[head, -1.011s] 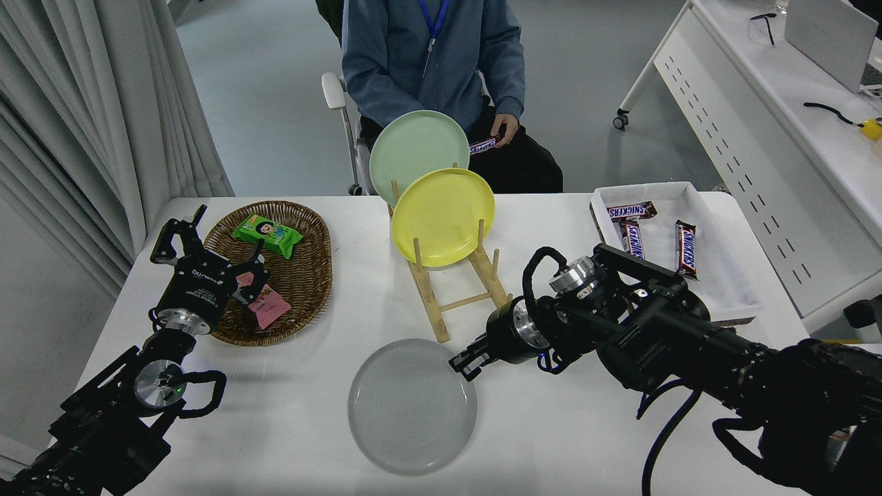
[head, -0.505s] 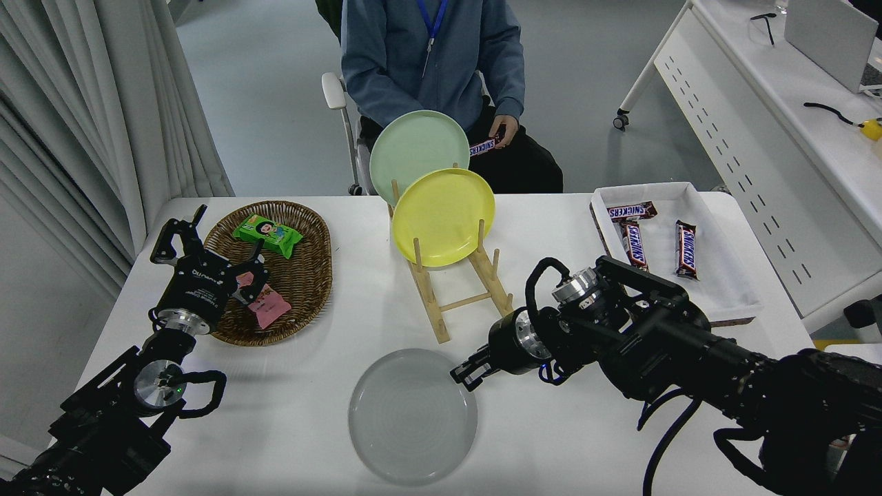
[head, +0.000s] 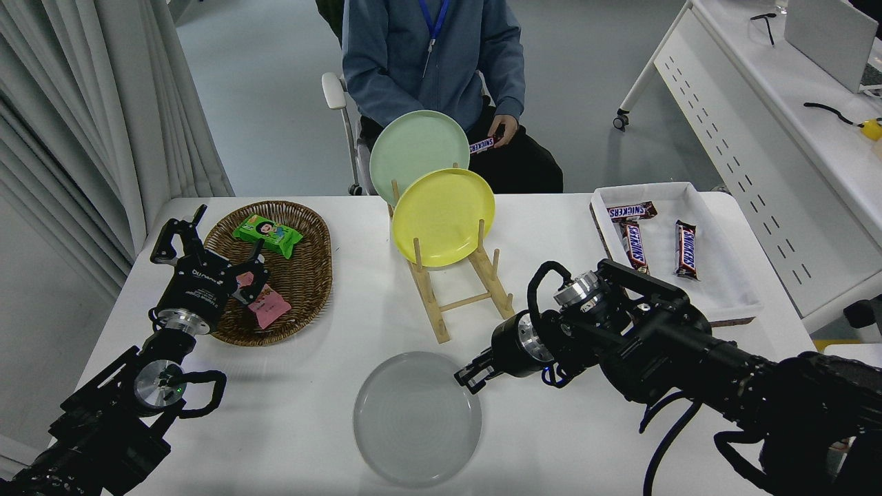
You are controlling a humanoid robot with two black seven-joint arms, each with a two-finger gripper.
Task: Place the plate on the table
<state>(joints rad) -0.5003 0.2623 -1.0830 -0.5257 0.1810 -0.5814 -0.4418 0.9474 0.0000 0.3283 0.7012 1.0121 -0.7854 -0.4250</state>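
Plate [head: 417,418] held near table [head: 303,413] front edge

The white table [head: 331,386] carries a wooden plate rack [head: 458,293] near its middle. Near-side of the rack, toward the robot, the light-grey plate [head: 417,418] is held in the right gripper. Left of the rack sits an oval wicker basket [head: 303,275], and to the rack's right, at the table's far right edge, rests a white tray [head: 716,275].
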